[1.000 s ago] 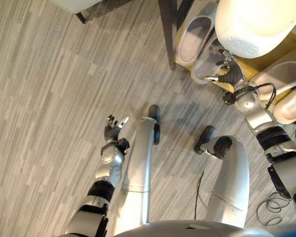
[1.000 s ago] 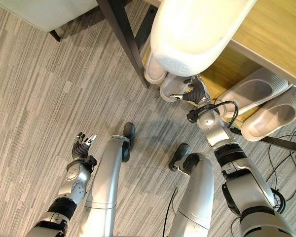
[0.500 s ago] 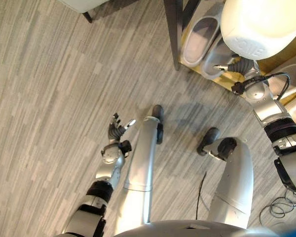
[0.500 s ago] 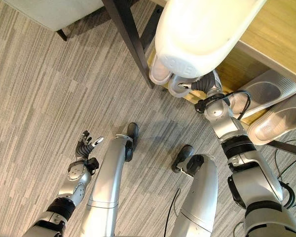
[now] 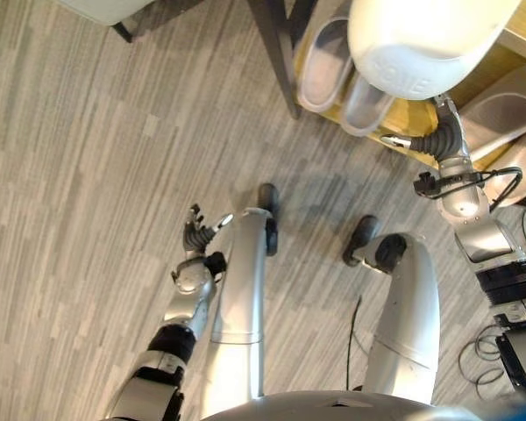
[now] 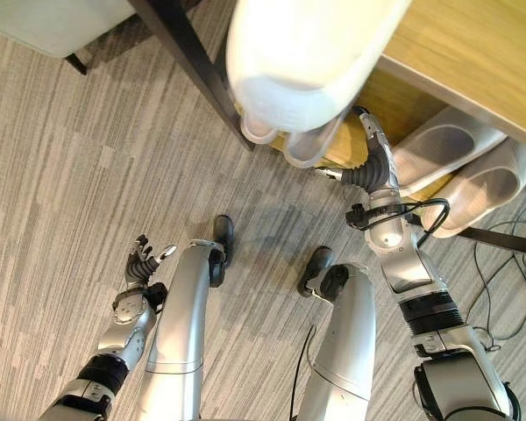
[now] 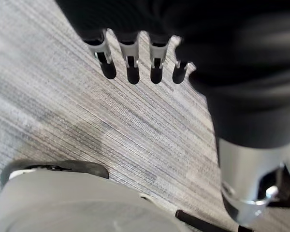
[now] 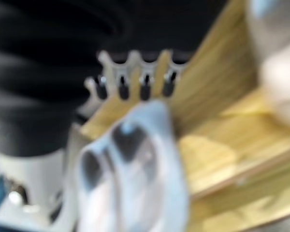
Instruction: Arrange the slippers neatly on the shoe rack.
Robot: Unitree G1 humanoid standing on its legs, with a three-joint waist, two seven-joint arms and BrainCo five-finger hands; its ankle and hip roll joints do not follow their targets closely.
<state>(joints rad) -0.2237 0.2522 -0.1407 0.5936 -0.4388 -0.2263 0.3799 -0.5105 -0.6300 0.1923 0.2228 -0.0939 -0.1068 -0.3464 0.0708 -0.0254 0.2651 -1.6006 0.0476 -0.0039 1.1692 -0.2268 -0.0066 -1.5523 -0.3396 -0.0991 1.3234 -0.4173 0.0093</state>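
Between the two pairs on the lower shelf (image 5: 416, 116), the right hand's fingers (image 8: 144, 86) lie straight and side by side, curled round nothing; they point in over the wood. The thumb sticks out towards the nearer slipper (image 5: 366, 105). Whether anything touches that slipper, I cannot tell. The right hand (image 6: 368, 171) seems placed this way for nudging rather than lifting, judging by the flat fingers and the pale slipper just beside them in the wrist view.

That nearer slipper sits heel-out at the shelf's front edge, close against its mate (image 5: 324, 72), the pair roughly parallel by the dark post (image 5: 272, 48). On the hand's other side, a second pair, one slipper (image 6: 438, 149) and its partner (image 6: 486, 186), also lies on the shelf, angled together.

Above all this, a large white slipper (image 5: 421, 39) rests on the top board of the shoe rack (image 6: 473, 53), its toe overhanging the front. All the slippers in sight are on the rack, so only straightening looks left.

The left hand (image 5: 195, 235) hangs idle over the floor (image 5: 88, 175), fingers loosely spread, holding nothing.
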